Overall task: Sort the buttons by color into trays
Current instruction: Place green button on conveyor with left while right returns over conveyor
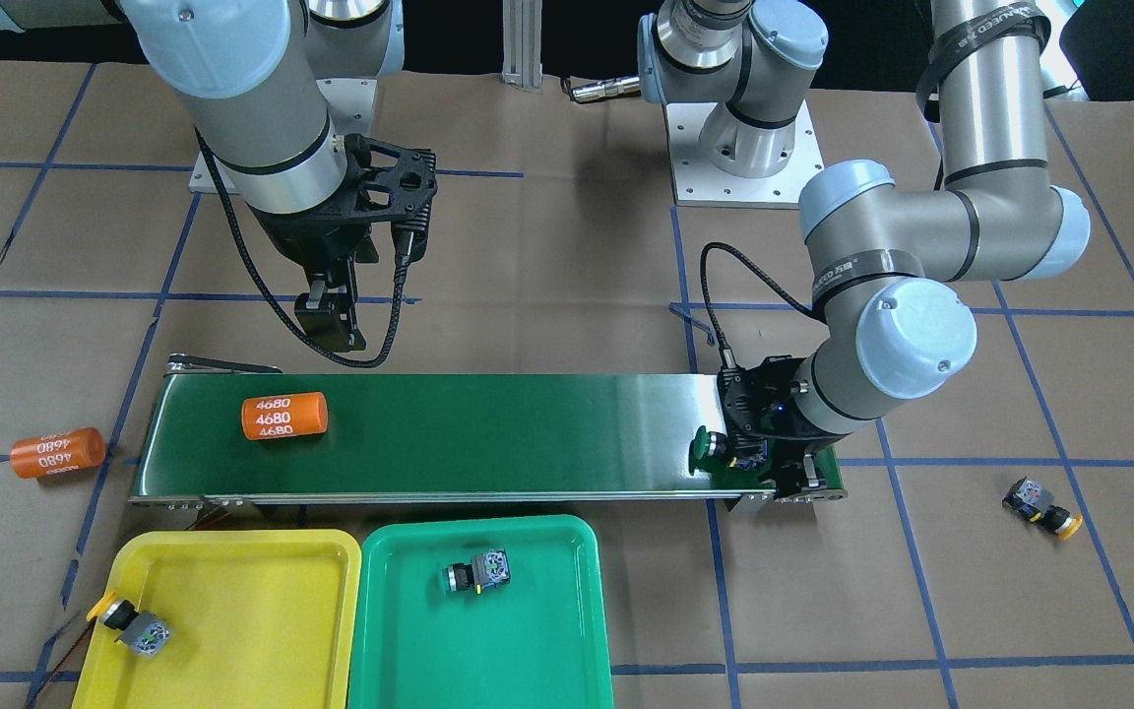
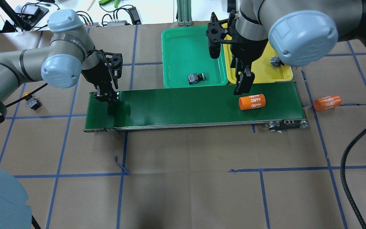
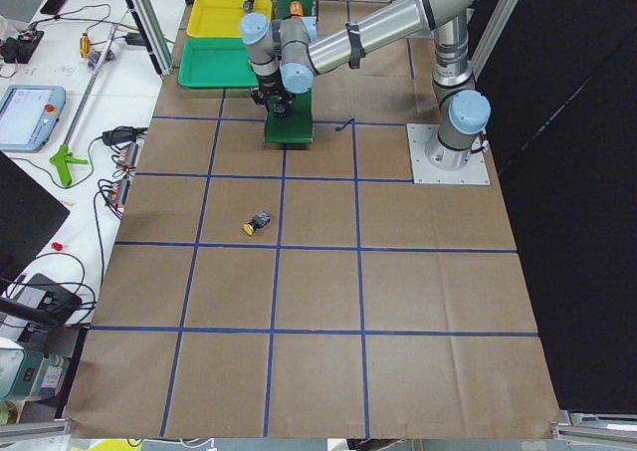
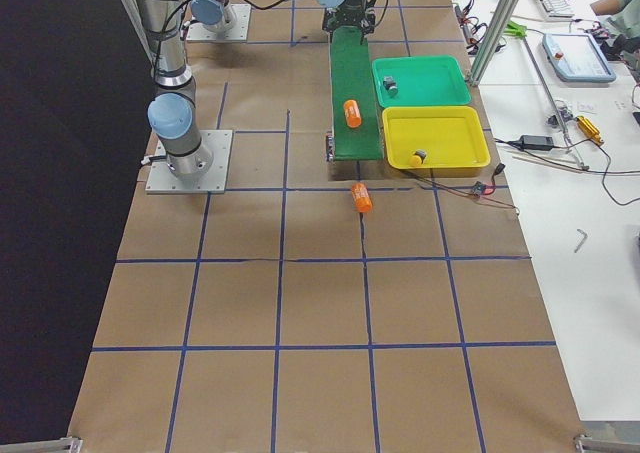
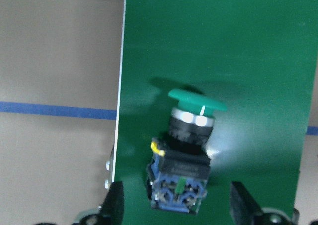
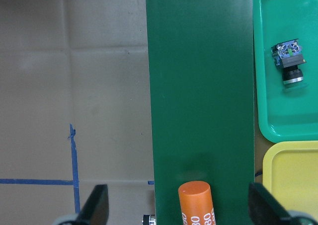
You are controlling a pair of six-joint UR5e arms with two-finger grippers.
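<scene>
Two of four buttons are in: one in the green tray, cap hard to pick out against the plastic, and a yellow one in the yellow tray. Left to do: the green button lying on its side at the end of the belt, and a yellow button loose on the table, well clear of both trays. Left jaws straddle the green button, wide open, holding nothing. Only the left wrist view shows the gap on each side; overhead it could pass for gripped. Right jaws are wide open and empty above an orange cylinder on the belt. Neither wrist view shows the stray yellow button; the front and overhead views do.
</scene>
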